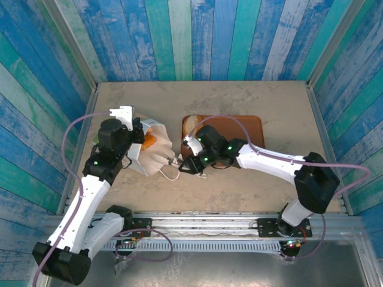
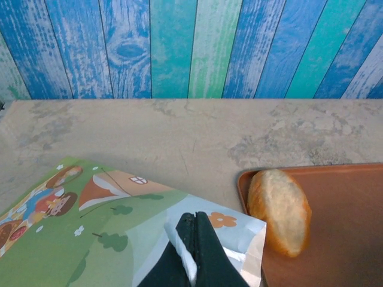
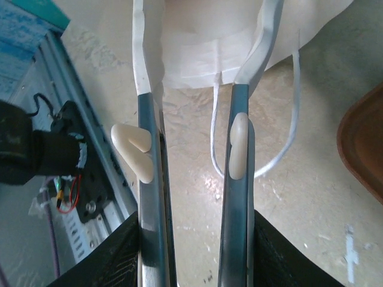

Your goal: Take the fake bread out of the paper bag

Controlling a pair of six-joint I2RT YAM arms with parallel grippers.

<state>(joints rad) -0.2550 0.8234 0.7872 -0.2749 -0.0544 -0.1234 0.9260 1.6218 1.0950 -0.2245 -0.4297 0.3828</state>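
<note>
The paper bag [image 1: 157, 160], small and white with a green printed landscape, a house and cartoon figures on its side [image 2: 90, 239], is held up at a tilt by the left gripper, left of centre and just left of the tray. An orange fake bread piece [image 1: 149, 142] shows in the bag's open far end. A fake bread loaf [image 2: 280, 209], pale golden and oblong, lies on the left end of the flat brown rectangular tray [image 2: 341, 227]; the top view places it at the tray's far left corner [image 1: 192, 122].

The left gripper [image 2: 192, 218] has its black fingers pressed together on one of the bag's white cord handles. The right gripper [image 3: 206, 24] meets the bag's near right end [image 1: 178, 164]. Its long fingers are part open, with nothing held between them. A white cord handle [image 3: 287, 137] hangs loose in a loop beside them.

The table [image 1: 251, 98] is a mottled beige, stone-like surface. Walls of weathered vertical planks [image 1: 191, 36], painted blue, turquoise and green, enclose it on the left, far and right sides. A metal rail [image 1: 203, 224] runs along the near edge and carries the arm bases.
</note>
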